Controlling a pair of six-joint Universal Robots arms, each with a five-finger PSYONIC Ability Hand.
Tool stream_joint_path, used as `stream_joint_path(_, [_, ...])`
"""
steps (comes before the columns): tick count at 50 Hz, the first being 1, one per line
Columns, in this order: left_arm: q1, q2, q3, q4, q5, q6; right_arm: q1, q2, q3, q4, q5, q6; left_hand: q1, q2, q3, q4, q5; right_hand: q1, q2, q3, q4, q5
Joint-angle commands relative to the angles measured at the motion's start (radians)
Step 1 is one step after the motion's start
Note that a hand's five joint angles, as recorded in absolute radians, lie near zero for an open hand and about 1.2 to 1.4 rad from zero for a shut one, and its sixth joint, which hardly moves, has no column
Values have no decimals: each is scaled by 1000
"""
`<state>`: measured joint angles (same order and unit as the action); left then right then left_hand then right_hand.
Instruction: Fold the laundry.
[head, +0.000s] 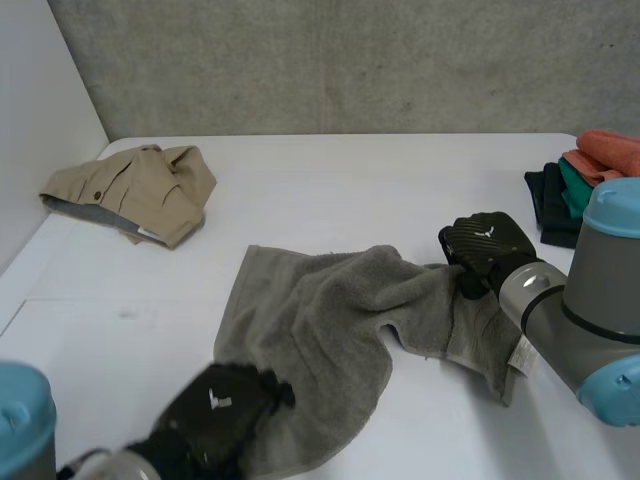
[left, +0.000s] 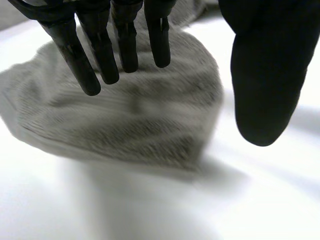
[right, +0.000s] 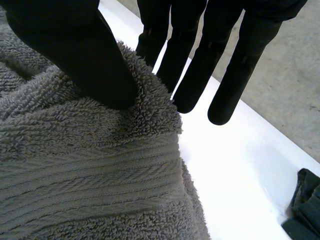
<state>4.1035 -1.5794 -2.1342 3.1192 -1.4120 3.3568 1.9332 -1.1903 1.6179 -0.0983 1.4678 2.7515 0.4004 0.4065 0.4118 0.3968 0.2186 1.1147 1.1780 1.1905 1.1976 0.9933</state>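
While the right hand seems to pinch the grey towel at its edge, thumb against fingers, to fold it, the left hand hovers open, empty.

Head view: the left hand runs off the near edge and covers the grey towel's near corner. The right arm hides part of the towel's right end and part of the stack of folded clothes, which the side edge also cuts. Right wrist view: the right hand's thumb covers the towel fold under it, and a dark cloth is cut off by the frame edge, too little to identify.
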Motion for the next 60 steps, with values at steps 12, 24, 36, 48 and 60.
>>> stream_joint_path(12, [-5,-109,-78,202,-71,131,-19,-57,120,-115,-1,8,206,200,195,210,214,282,218,206,199,228])
stream_joint_path(24, [-6,-169,-47,348,-90,127,-16,-63,135,-127,2,5,406,400,395,410,413,282,218,206,199,228])
stream_joint_path(36, [9,-254,49,360,-108,145,-19,-74,135,-129,5,5,996,990,984,999,1003,282,218,206,199,228])
stream_joint_path(48, [106,73,76,107,-121,181,-46,-195,-13,227,-18,-197,996,990,984,999,1003,282,218,206,199,228])
stream_joint_path(60, [248,64,94,41,30,148,-39,50,-291,361,-32,-438,996,990,984,999,1003,282,218,206,199,228])
